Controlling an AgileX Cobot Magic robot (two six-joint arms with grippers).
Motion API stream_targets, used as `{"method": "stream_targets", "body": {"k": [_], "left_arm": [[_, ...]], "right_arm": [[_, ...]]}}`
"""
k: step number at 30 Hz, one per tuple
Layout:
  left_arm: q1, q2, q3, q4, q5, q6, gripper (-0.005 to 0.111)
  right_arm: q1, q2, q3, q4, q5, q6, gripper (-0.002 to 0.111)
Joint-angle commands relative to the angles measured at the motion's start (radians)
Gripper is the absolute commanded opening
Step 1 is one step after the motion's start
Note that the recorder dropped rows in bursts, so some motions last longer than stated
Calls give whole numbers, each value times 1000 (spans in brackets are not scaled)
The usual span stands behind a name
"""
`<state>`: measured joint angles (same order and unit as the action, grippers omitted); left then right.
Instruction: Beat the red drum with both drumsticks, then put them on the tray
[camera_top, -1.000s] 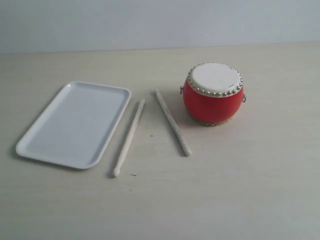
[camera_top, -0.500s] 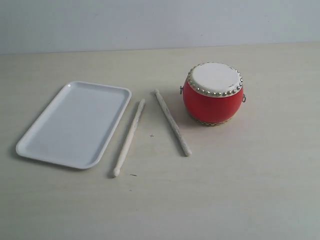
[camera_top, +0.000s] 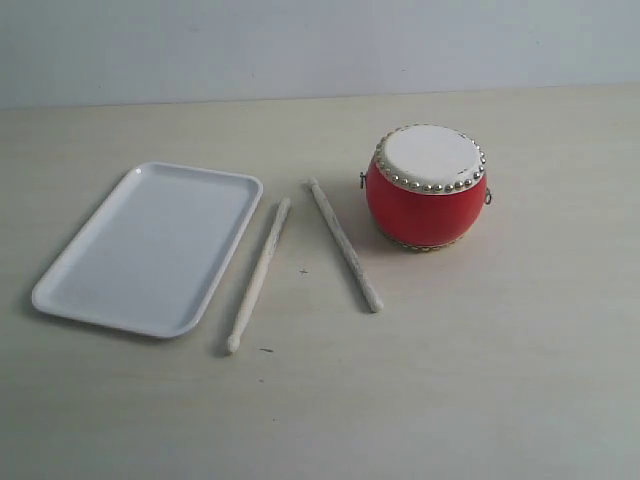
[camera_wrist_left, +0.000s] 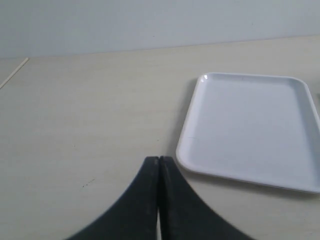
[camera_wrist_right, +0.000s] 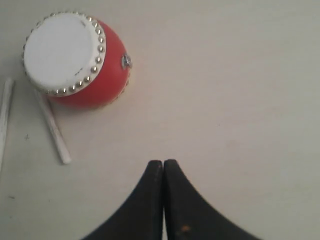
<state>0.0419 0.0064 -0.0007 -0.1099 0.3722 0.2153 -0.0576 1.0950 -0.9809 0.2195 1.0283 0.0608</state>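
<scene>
- Surface (camera_top: 480, 380): pale cream, matt, faintly grained; it carried every item listed and filled most of the exterior view.
- Wall (camera_top: 320, 40): plain light grey-blue, meeting the surface's far edge in a straight line.
- Tray (camera_top: 150, 245): flat, white, rectangular, with rounded corners and a low raised rim. It lay at the left of the exterior view, set at a slant, with nothing in it.
- Red drum (camera_top: 425, 195): glossy, barrel-shaped, with a white round head ringed by silver-gold studs and a small metal ring (camera_top: 489, 197) at its side. It stood upright to the right of centre, well apart from the tray.
- First drumstick (camera_top: 258, 275): thin, pale, flat on the surface just beside the tray's right rim, not touching it, rounded tip at the near end.
- Second drumstick (camera_top: 344, 245): the same make, lying between the first and the drum, clear of both. The two sticks were closest at their far ends and spread towards the near ends.
- Left hand (camera_wrist_left: 159, 160): black, fingers clenched together on nothing, over bare surface near a corner of the tray.
- Right hand (camera_wrist_right: 163, 162): black, fingers likewise pressed together and empty, over bare surface apart from the drum.
- Dark speck (camera_top: 303, 271): on the surface between the sticks.
</scene>
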Motion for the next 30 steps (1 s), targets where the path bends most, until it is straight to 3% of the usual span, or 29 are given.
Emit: {"method": "stream_targets", "body": {"k": [1,13,19,30], "left_arm": [[-1,-6,1,2,-4,1,0],[-1,-6,1,2,-4,1,0],[-1,-6,1,2,-4,1,0],[-1,-6,1,2,-4,1,0]], "right_arm": [[-6,-14,-13,43,53,-67,0],[-2,-23,-13,68,184,-133,0],[112,-7,-13,171,148,-227,0],[280,102,-13,167,87,-215,0]]}}
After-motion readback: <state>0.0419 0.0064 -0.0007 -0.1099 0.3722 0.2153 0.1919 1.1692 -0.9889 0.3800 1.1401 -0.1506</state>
